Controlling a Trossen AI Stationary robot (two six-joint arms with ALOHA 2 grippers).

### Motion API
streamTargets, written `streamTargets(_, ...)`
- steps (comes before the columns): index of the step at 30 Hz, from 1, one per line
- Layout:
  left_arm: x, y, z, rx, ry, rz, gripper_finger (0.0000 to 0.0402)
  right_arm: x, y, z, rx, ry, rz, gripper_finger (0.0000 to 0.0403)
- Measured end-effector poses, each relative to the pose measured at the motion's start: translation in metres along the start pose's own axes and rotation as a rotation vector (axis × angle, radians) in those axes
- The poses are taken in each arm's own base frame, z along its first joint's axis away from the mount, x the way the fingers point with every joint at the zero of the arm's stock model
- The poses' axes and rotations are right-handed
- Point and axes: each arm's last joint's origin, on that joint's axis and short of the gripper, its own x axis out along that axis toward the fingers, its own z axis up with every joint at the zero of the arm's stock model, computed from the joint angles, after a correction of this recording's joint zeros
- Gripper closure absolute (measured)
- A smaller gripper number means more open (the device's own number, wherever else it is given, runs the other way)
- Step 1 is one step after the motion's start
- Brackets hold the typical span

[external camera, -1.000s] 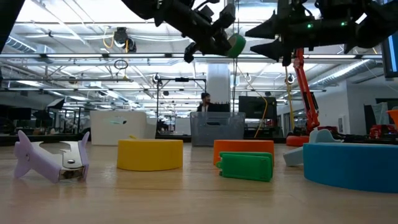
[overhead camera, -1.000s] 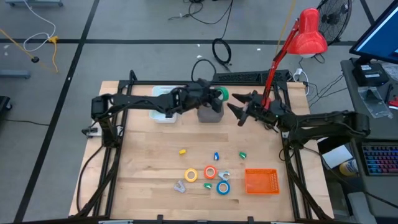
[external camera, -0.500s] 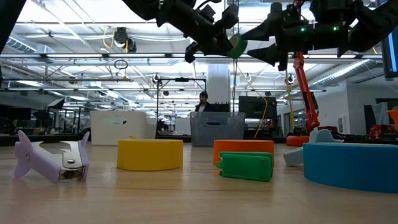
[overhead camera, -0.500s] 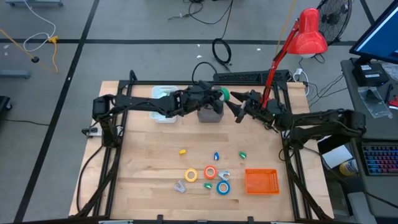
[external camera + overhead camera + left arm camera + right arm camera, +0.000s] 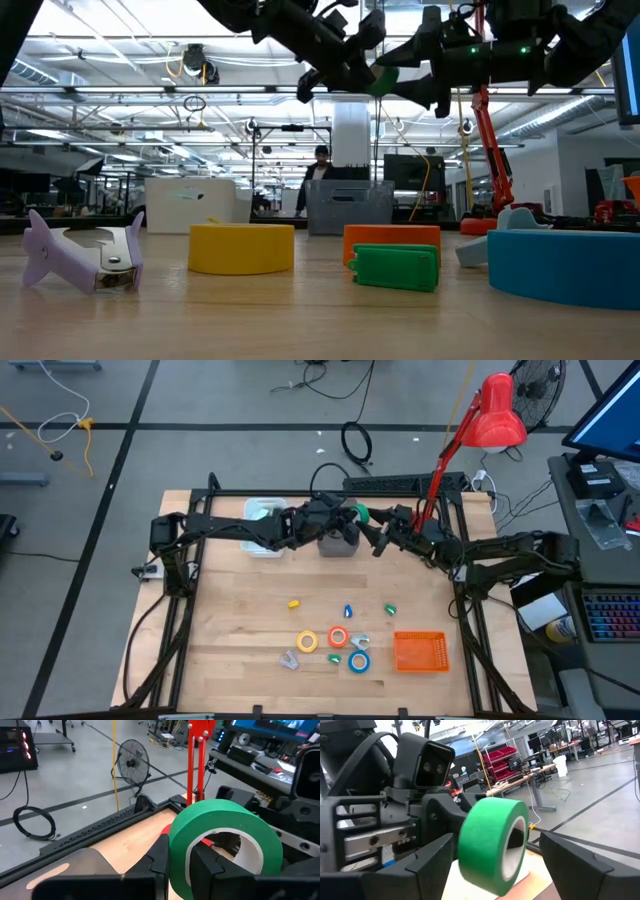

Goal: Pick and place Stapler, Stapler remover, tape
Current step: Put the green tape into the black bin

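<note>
Both arms are meeting up in the air right above the small grey bin (image 5: 338, 543) at the back of the wooden table (image 5: 230, 630). The left gripper (image 5: 350, 513) is pinching a green ring-shaped tape roll (image 5: 361, 512), one finger (image 5: 212, 865) poking through the hole and the other pressing on the outside of the band. The right gripper (image 5: 377, 535) is sitting just beside that roll with its fingers (image 5: 432, 857) spread wide, one on each side of the green tape, not touching it as far as I can tell.

Way in front of the grey bin, near the table's front edge, the rest of the stuff is lying in a loose bunch: a yellow tape ring (image 5: 307, 642), an orange-red tape ring (image 5: 338, 637) just beside it, and a blue tape ring (image 5: 359, 661) a bit closer to the front edge. A lilac staple remover (image 5: 289, 659) is resting near the yellow ring, and a small green stapler (image 5: 395, 267) is lying between the rings. An orange mesh basket (image 5: 420, 651) is sitting off to the side of the rings. A white bin (image 5: 262, 526) is standing next to the grey one, under the left arm.
</note>
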Motion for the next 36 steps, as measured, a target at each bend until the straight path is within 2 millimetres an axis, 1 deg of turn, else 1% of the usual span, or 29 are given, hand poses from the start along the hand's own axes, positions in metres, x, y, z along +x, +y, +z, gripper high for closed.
streamTargets(7,-0.0001,0.0036,-0.0053,0.036,0.041,0.055,0.0363,0.0001,-0.0003,-0.0009,0.001,0.011,-0.004,0.0174)
streamTargets(19,0.0022,0.0089,-0.0029,0.034,0.038,0.064,0.0363,0.0004,-0.0025,-0.0015,-0.027,0.021,-0.014,0.0286)
streamTargets(22,0.0022,0.0087,-0.0027,0.033,0.036,0.063,0.0363,0.0006,-0.0036,-0.001,-0.026,0.02,-0.016,0.0308)
streamTargets(25,0.0022,0.0087,-0.0026,0.032,0.037,0.059,0.0363,0.0005,-0.0036,-0.0009,-0.026,0.019,-0.016,0.0311)
streamTargets(30,0.0025,0.0088,-0.0025,0.029,0.043,0.044,0.0363,0.0005,-0.0036,-0.0009,-0.011,0.019,-0.016,0.0298)
streamTargets(34,0.0026,0.0086,-0.0027,0.033,0.051,0.028,0.0363,0.0005,-0.0036,-0.0008,-0.006,0.019,-0.016,0.0311)
streamTargets(36,0.0029,0.0093,-0.0024,0.033,0.05,0.029,0.0354,0.0005,-0.0037,-0.0008,-0.005,0.019,-0.016,0.0319)
